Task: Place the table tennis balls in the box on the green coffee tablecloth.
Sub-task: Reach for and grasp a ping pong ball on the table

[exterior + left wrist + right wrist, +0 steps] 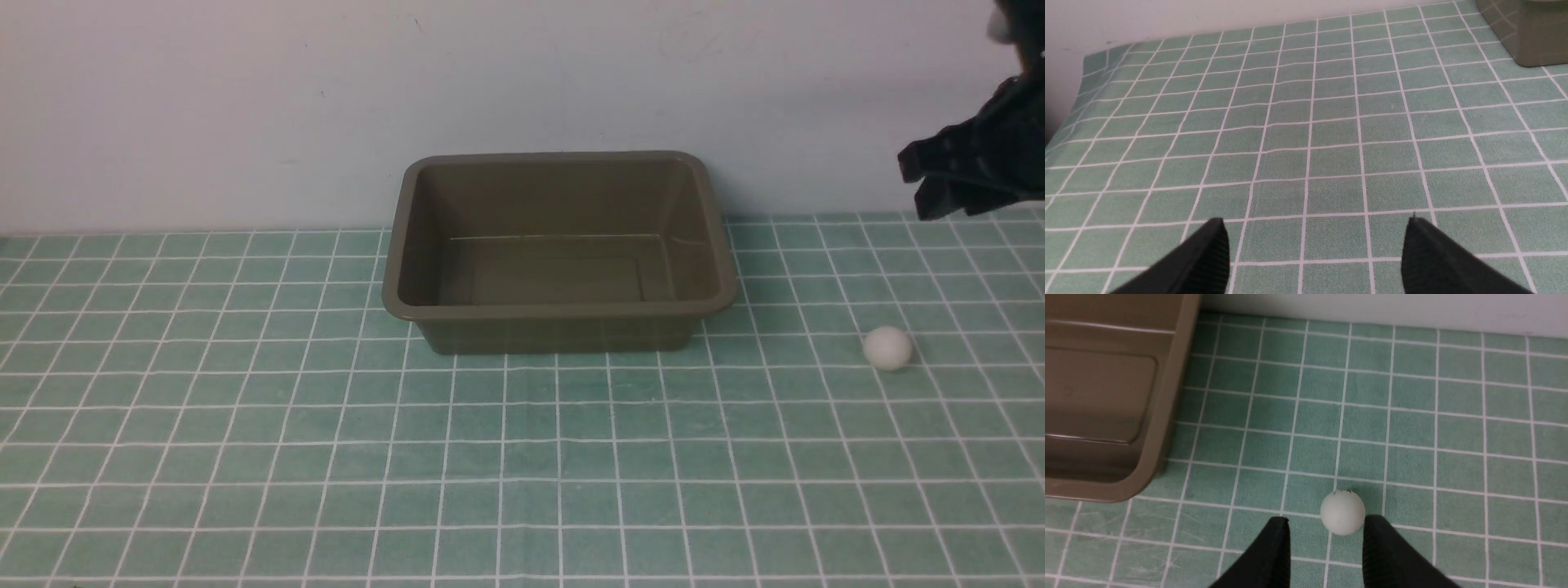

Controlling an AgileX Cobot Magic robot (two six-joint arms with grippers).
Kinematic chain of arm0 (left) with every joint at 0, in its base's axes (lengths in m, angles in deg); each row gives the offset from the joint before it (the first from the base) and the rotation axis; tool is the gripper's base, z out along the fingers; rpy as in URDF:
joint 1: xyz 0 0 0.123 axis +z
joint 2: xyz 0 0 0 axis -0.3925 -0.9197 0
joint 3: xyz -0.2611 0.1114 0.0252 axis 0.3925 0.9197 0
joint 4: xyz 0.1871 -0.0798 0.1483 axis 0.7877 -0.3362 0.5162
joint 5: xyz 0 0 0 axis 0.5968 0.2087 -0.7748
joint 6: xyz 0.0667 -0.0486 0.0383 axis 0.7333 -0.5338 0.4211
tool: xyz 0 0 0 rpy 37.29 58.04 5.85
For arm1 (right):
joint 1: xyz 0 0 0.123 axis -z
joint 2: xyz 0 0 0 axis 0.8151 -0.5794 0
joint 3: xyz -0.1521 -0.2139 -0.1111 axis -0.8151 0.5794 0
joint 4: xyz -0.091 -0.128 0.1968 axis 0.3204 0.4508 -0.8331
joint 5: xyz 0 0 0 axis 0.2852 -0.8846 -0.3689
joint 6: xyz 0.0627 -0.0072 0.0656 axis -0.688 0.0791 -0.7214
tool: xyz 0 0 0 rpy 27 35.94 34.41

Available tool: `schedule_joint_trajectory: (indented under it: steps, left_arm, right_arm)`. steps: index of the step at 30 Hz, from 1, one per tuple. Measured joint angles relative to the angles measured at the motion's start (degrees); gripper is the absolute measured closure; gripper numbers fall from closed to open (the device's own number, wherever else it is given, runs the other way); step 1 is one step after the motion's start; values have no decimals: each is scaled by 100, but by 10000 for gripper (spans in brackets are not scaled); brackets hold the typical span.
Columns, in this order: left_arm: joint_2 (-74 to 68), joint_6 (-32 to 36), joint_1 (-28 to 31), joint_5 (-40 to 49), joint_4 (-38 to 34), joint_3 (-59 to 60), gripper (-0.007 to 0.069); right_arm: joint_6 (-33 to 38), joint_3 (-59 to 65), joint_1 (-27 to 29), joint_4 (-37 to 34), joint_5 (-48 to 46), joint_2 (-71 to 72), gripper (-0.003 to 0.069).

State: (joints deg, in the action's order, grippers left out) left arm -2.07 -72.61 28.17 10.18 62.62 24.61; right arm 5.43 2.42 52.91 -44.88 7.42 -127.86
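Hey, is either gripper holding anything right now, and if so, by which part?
Nothing is held: the left gripper and right gripper are open and empty, and the ball sits on the cloth.

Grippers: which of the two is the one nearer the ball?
The right gripper, open above the tablecloth; its wrist view shows the white ball, while the left gripper's wrist view shows no ball.

White ball on green gridded tablecloth, empty olive-brown box nearby
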Motion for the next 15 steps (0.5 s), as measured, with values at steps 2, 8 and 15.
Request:
schedule_joint_trajectory:
  steps: [2,8,15]
  left_arm:
    - [0,0,0,0,0,0,114]
    - [0,0,0,0,0,0,114]
    - [0,0,0,0,0,0,114]
  right_arm:
    - [7,-77,0,12,-41,-167,347]
    - [-57,-155,0,274,-44,-694,244]
    - [-360,-233,0,630,11,-1331,202]
